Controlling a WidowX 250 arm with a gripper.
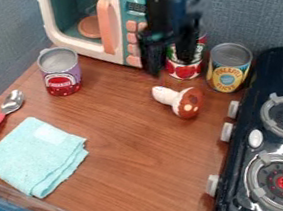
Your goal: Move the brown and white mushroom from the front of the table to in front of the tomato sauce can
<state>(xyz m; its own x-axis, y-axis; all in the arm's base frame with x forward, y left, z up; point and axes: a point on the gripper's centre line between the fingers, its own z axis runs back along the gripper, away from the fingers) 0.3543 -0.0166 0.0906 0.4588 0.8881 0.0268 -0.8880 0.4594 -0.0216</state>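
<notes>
- You are seeing a black toy stove at right.
- A toy microwave is standing behind.
- Your gripper is hanging at the red-labelled can, fingers parted; you cannot tell whether they are touching it.
- That can is standing between microwave and yellow-labelled can.
- A toy mushroom is lying in front.

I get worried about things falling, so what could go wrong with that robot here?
The gripper hangs close to the red can and might tip it. That could knock the yellow-labelled can beside it. The toy mushroom lies on its side nearby and might roll if bumped.
</notes>
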